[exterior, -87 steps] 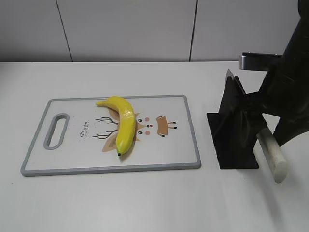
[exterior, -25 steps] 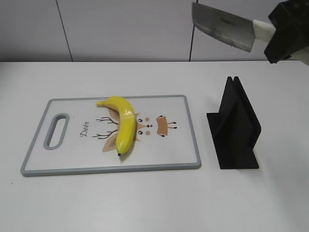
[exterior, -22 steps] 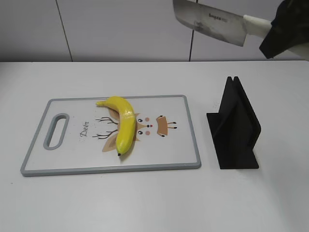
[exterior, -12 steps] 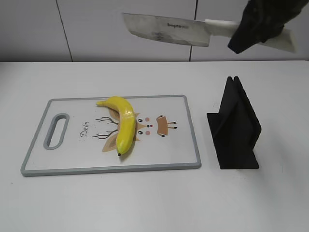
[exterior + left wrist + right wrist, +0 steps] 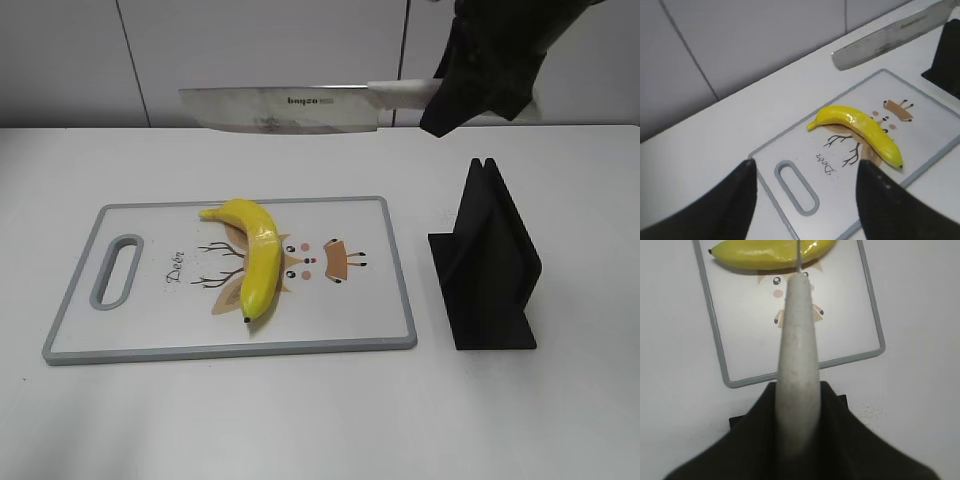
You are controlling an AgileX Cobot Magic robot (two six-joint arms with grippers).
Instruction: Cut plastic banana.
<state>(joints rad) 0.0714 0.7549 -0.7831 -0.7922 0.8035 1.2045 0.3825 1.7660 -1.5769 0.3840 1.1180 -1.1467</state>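
Observation:
The yellow plastic banana (image 5: 255, 260) lies on the white cutting board (image 5: 380, 300), black tip toward the front; it also shows in the left wrist view (image 5: 860, 127) and the right wrist view (image 5: 772, 252). My right gripper (image 5: 470, 85) is shut on the white handle (image 5: 799, 355) of a cleaver knife (image 5: 280, 108). It holds the blade level, high above the board's back edge and the banana. My left gripper (image 5: 805, 200) is open and empty off to the left of the board.
A black knife stand (image 5: 490, 265) stands empty on the white table, right of the board (image 5: 715, 340). A white panelled wall runs along the table's back edge.
My right gripper pulled the cleaver out of the black stand, lifted it and carried it leftward; the blade now hangs over the board and banana. The banana has not moved.

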